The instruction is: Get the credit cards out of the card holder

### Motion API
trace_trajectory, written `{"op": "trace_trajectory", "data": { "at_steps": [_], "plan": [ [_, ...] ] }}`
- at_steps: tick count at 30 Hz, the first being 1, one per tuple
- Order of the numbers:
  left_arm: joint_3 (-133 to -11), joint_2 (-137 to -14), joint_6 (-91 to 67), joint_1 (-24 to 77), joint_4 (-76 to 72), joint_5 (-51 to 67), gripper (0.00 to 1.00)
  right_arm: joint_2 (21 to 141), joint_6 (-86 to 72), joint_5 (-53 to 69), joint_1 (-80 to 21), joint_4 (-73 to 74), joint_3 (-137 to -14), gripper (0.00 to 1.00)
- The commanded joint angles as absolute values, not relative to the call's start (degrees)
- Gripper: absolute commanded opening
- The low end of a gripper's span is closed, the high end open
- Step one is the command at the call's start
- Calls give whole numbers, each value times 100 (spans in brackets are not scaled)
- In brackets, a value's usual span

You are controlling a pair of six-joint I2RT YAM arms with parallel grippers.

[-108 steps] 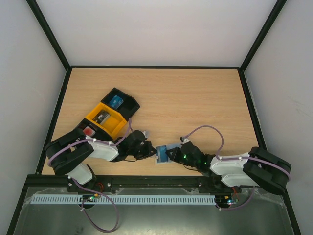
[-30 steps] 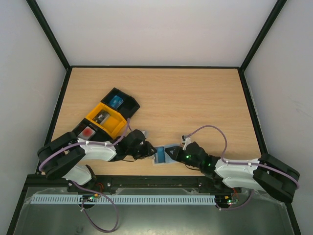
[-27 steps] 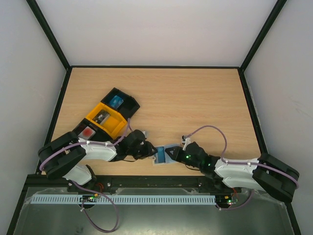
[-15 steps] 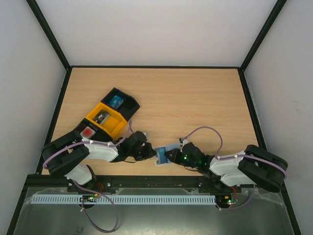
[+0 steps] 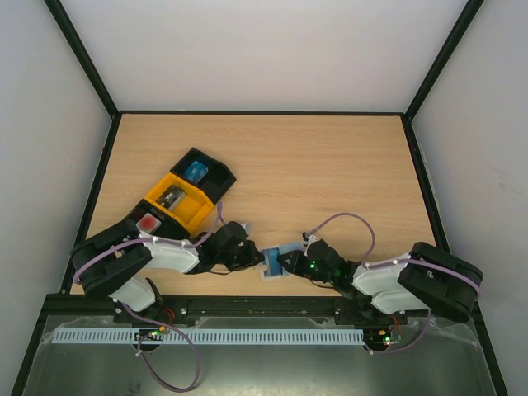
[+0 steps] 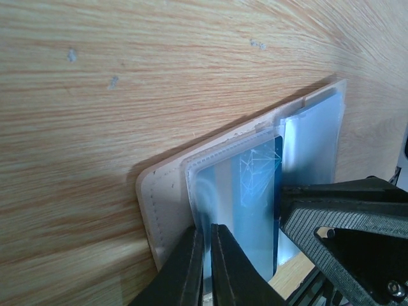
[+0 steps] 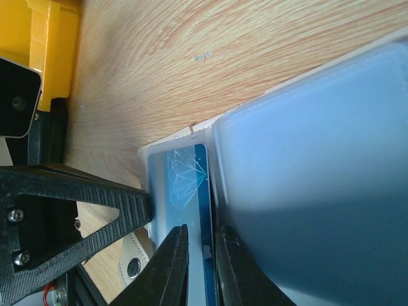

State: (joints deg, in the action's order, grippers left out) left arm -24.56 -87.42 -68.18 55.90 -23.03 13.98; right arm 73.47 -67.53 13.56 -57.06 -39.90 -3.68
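Observation:
The card holder (image 5: 272, 263) lies opened near the table's front edge, between both grippers. The left wrist view shows its beige leaf (image 6: 162, 197) and a clear sleeve holding a blue credit card (image 6: 248, 197) with a white line pattern. My left gripper (image 6: 205, 229) is shut on the sleeve's near edge, next to the beige leaf. From the other side, my right gripper (image 7: 203, 231) is partly open at the same sleeve over the blue credit card (image 7: 182, 178), beside a pale blue leaf (image 7: 306, 127). Seen from above, the left gripper (image 5: 256, 259) and right gripper (image 5: 285, 262) almost touch.
A yellow tray (image 5: 177, 198) and a black tray (image 5: 216, 175) stand at the left; the black one holds a small bright blue item (image 5: 195, 172). A small red thing (image 5: 148, 221) shows by the left arm. The black frame rail runs just in front of the holder.
My left gripper has closed on the sleeve's edge. The right arm's elbow has drawn in towards the middle while its gripper opened slightly. The holder has barely shifted.

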Motion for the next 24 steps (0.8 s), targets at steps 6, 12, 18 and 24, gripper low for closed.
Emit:
{"op": "trace_trajectory", "data": {
  "at_steps": [6,12,18,24],
  "plan": [
    [-2350,-8749,-6745,5568,-1714,1072,10,6770,-6729,1331,-5741,-3769,-404,14],
    [-2328,-8835,-6759,5555,-1813,1118,11,6696,-6724,1292,-5741,-3639,-396,15],
    [-2309,-8842,-6759,5558,-1802,1107,11,6850,-6698,1272,-5744,-3494,-464,17],
    [-2312,-8850,-6758,5555,-1793,1099,11,6821,-6680,1322,-5742,-3460,-475,17]
  ]
}}
